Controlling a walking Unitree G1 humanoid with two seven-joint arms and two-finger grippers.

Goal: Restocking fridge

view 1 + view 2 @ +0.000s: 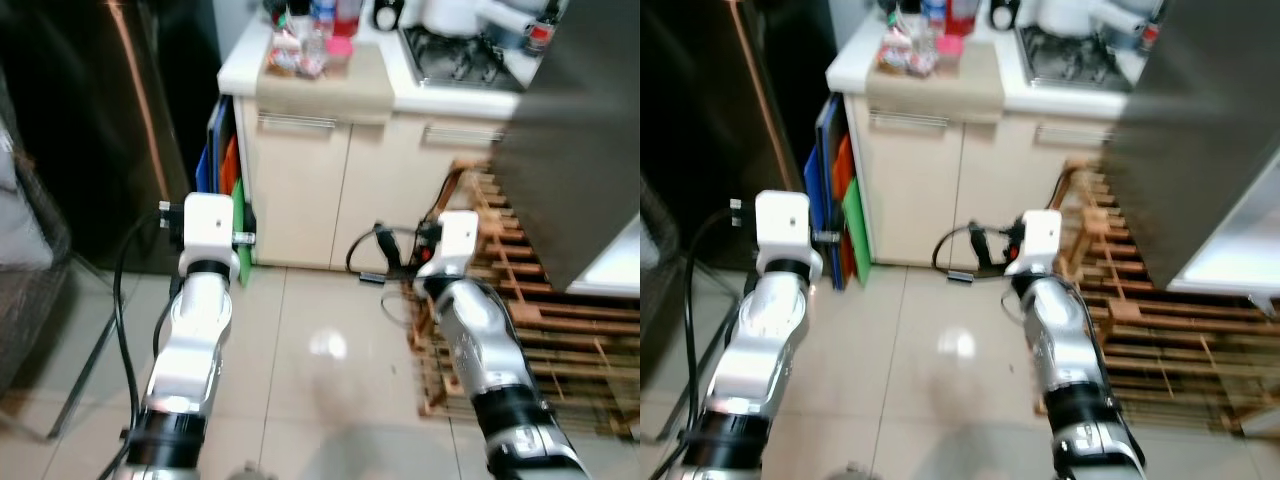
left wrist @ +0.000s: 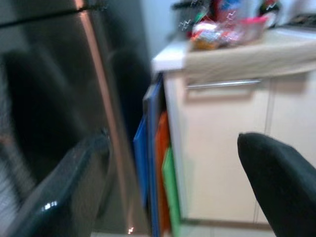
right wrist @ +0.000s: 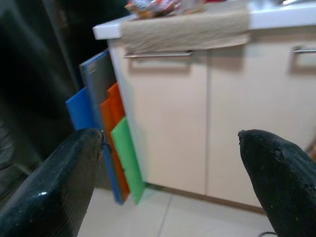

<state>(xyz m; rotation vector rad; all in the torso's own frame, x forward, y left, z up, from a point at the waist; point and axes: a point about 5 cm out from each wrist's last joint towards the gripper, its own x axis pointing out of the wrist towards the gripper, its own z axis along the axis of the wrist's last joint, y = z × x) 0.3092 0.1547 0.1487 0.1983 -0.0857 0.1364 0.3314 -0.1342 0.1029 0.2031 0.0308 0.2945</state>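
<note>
The dark steel fridge (image 1: 90, 130) stands shut at the left, with a copper-coloured strip (image 1: 140, 110) running down its front. Packets and bottles (image 1: 305, 45) sit on a beige cloth (image 1: 325, 85) on the white counter beside it. My left gripper (image 2: 168, 187) is open and empty, held at the gap between the fridge (image 2: 59, 98) and the cabinet (image 2: 227, 148). My right gripper (image 3: 165, 180) is also open and empty, in front of the cream cabinet doors (image 3: 197, 113). Both silver arms (image 1: 195, 330) reach forward over the tiled floor.
Blue, orange and green boards (image 1: 228, 170) lean between fridge and cabinet. A gas hob (image 1: 460, 55) is on the counter. A wooden pallet (image 1: 540, 300) lies on the floor at the right under a large grey panel (image 1: 580, 150). A black cable (image 1: 380, 255) trails by the cabinet.
</note>
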